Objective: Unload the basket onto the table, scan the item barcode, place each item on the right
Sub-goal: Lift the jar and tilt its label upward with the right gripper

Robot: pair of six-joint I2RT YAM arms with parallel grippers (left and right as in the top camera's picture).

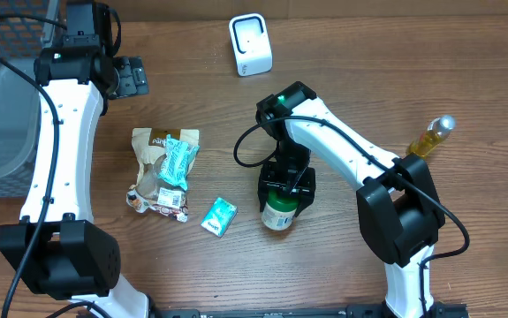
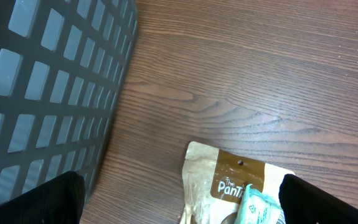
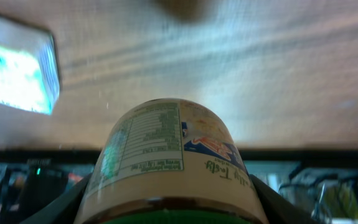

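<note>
Nearest my side of the surface (image 1: 368,53), the jar (image 1: 277,216) with the green lid sits inside the right jaws. On the right wrist camera its dark fingers (image 3: 54,202) press in on both flanks of the jar (image 3: 172,149), so I read them as clamped on it. The lid end faces that camera, and the nutrition panel and a blue logo are turned upward in view. I cannot tell whether the jar's base touches the wood.

Just beside it, toward the left arm, a small teal packet (image 1: 219,215) lies flat and apart from the jar.

Farther out on the left is a brown pouch (image 1: 152,163) with a teal wrapper (image 1: 178,159) lying across it. Off to the right, a bottle of yellow liquid (image 1: 430,137) stands upright, well apart from everything else.

Beyond the pouch, the left jaws hang spread wide with nothing between them. Their camera looks down on the pouch's top edge (image 2: 228,180) and the wall of the grey basket (image 2: 42,93) at the left margin.

Farthest off, the white scanner (image 1: 250,44) stands near the back edge, well apart from the jar.
</note>
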